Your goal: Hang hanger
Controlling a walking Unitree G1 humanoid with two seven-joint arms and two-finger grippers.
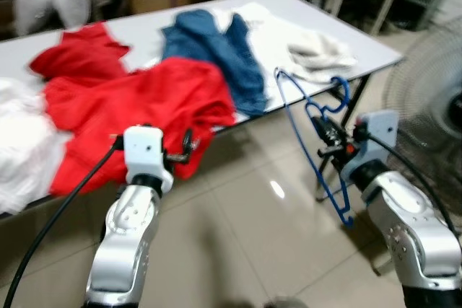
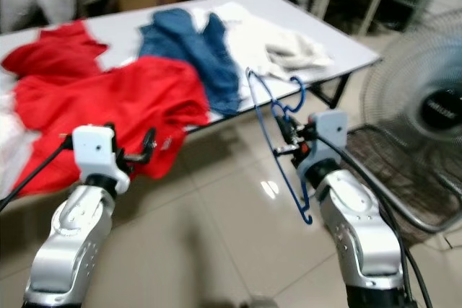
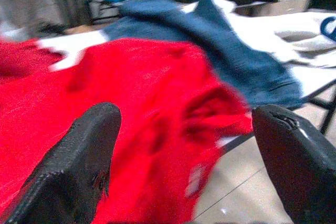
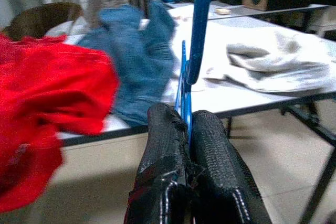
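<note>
You've got the long grey table (image 1: 375, 52) stretched across in front of you, a pedestal fan (image 2: 426, 113) standing off to your right beside it. Spread on the table: a big red garment (image 1: 144, 113) hanging over the near edge, a blue denim piece (image 1: 216, 48) just beyond it, and a white crumpled cloth (image 1: 317, 55) toward the far right end.

Now your right gripper (image 1: 328, 138) — fingers pinched tight together on the blue hanger (image 1: 303, 142), gripping it just below the hook. The hanger hangs in the air off the table's near edge, tilted, hook up and its lower corner dangling toward the floor tiles. Your left gripper (image 1: 180, 151) sits low in front of the red garment, fingers spread wide, nothing in them.

No rail or rack to be seen here, so my read is you're carrying. Keep that pinch firm; the wire frame looks thin and will likely swing as you turn, so rotate slowly and keep it away from the table leg and the fan cage. Keep the hook end uppermost so it's ready to drop over a bar.

Writing? There's a pale mark on the fan's hub, too blurred to read.
</note>
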